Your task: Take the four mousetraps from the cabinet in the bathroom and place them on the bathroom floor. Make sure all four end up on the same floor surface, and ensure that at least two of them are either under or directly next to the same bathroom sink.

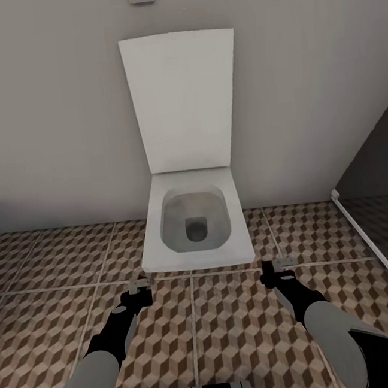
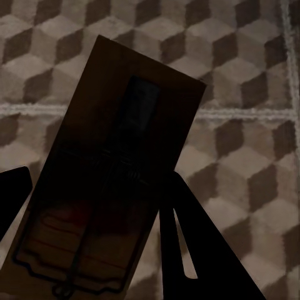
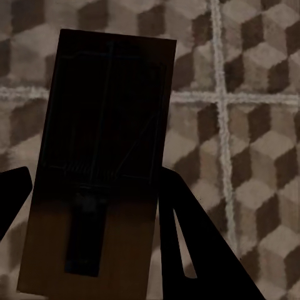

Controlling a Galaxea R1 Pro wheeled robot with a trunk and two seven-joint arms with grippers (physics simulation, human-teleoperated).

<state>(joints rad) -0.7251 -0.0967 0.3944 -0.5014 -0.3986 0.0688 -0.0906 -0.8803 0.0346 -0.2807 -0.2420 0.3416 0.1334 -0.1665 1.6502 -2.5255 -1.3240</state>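
Observation:
In the left wrist view a flat tan mousetrap (image 2: pixel 128 137) with dark wire parts sits between the dark fingers of my left gripper (image 2: pixel 94 215), which is shut on it above the cube-patterned bathroom floor (image 2: pixel 250 94). A second mousetrap (image 3: pixel 109 112) is held the same way in my right gripper (image 3: pixel 94 209), over the tiles (image 3: pixel 256 162). From the head view both arms reach forward, left gripper (image 1: pixel 141 282) and right gripper (image 1: pixel 279 265) hanging low over the floor (image 1: pixel 65 329) just in front of the toilet. The cabinet and the bathroom sink are out of view.
A white toilet (image 1: pixel 194 218) with its lid raised stands against the grey wall straight ahead, close to both grippers. At the right a dark shower base (image 1: pixel 381 221) lies behind a pale frame rail (image 1: pixel 374 245). Open tiled floor stretches to the left.

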